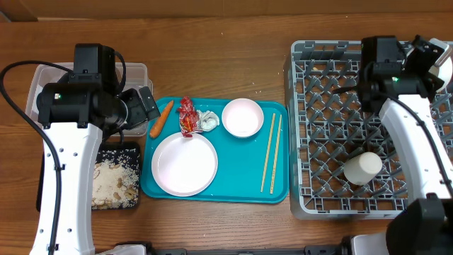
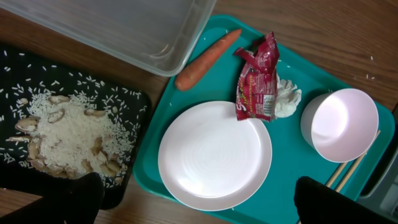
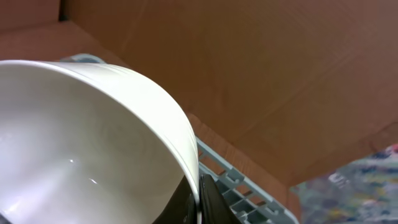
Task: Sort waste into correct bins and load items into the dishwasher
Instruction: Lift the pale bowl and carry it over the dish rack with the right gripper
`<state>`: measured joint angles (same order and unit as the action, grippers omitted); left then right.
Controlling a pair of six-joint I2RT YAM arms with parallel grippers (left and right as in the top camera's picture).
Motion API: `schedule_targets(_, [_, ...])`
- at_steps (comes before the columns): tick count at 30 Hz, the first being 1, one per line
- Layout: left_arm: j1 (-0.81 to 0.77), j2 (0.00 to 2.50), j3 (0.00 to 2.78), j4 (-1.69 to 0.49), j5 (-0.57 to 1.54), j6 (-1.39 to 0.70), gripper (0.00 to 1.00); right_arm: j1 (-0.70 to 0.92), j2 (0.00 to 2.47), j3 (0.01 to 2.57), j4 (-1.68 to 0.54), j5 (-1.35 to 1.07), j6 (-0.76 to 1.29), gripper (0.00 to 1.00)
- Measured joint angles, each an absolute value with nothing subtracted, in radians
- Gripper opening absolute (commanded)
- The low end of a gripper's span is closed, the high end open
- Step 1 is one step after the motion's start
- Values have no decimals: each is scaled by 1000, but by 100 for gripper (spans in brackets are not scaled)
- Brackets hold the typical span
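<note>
Hanging wide open over the left half of the teal tray (image 1: 279, 191), the left gripper (image 2: 199, 186) held nothing. Its dark fingertips (image 2: 81, 199) stood near the tray's left edge. The carrot (image 2: 208, 59) lay beyond the fingers at the tray's far-left corner, untouched, just beside the clear tub (image 2: 124, 31). The red wrapper (image 2: 258, 78) lay along the tray's far edge, touching the tissue ball (image 2: 286, 99), with the small bowl (image 2: 342, 121) just right of them. The chopsticks (image 1: 270, 152) lay along the tray's right side.

Off the tray's right edge, above the far part of the dish rack (image 1: 318, 92), the right gripper (image 3: 198, 202) was closed tight on the held bowl (image 3: 81, 143), its rim pinched between the fingers. A tipped white vessel (image 1: 362, 168) lay on its side in the rack.
</note>
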<state>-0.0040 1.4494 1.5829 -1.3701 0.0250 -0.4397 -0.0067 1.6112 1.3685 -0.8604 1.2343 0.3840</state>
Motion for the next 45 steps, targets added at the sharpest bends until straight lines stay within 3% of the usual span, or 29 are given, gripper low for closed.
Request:
schedule_targets(22, [-4,1449,1583,-1370,25,-440,100,-71,1811,1347,-849,1215,284,4])
schedule_targets(26, [-4,1449,1583,-1370,25,-439,100,-57,1811,1347,-856,1188,283,16])
schedule_targets(28, [-4,1449,1583,-1370,25,-440,100,-39,1811,1347,-857,1177,281,27])
schedule_targets(30, [-4,1449,1583,-1371,25,-440,100,-19,1811,1347,-859,1171,273,31])
schedule_targets(31, [-4,1449,1583,-1370,25,-440,100,-8,1811,1347,-865,1171,265,17])
schedule_targets(32, [-4,1449,1583,-1370,25,-440,100,0,1811,1347,-871,1172,258,11])
schedule_targets(45, [-4,1449,1583,-1370,25,-440,100,8,1809,1348,-853,1205,254,6])
